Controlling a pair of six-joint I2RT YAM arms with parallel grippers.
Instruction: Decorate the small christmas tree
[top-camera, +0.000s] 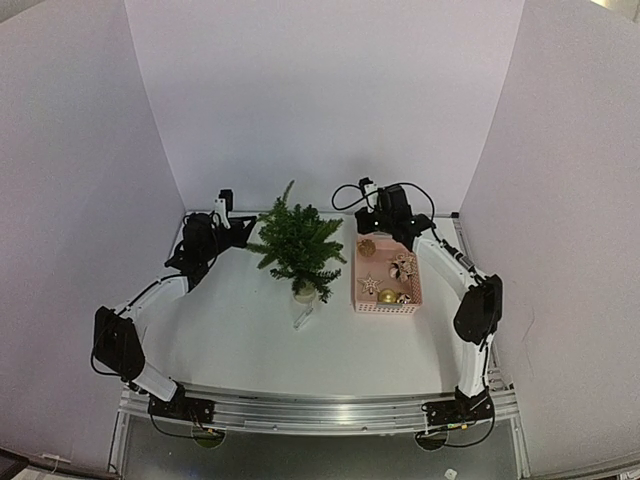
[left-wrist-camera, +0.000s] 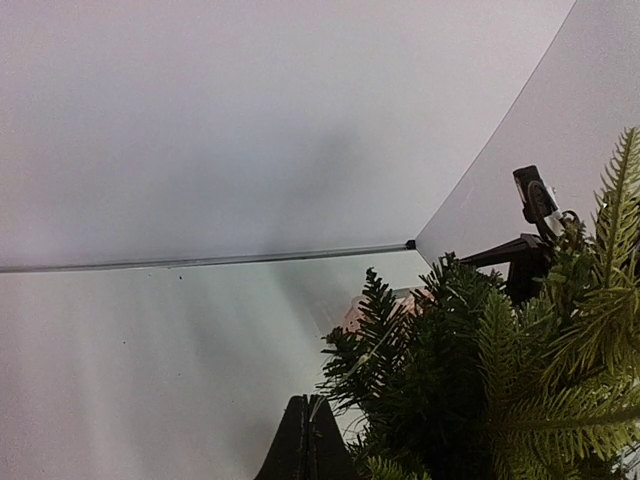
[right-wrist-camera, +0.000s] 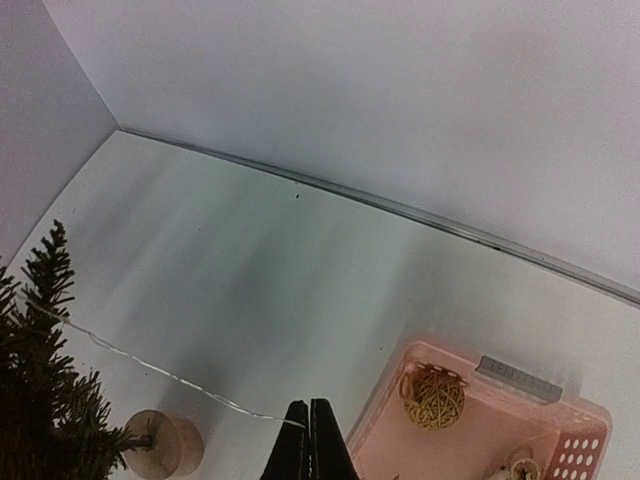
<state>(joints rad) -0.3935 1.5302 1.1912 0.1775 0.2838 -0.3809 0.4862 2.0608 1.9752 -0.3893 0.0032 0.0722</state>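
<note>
No legible text anywhere. Grey tag (right-wrist-camera: 518, 377) on pink basket (right-wrist-camera: 575, 452) rim: print too blurred.

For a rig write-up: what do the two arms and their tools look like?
Both the left arm and right arm have white links joined by bulky black joint housings, with thin black cables looping along them. The left tool and right tool are black, with tapering wedge-shaped fingers.

White table (top-camera: 230, 340): small christmas tree (top-camera: 297, 245) standing mid-table; pink basket (top-camera: 385, 308) near, to its right.
</note>
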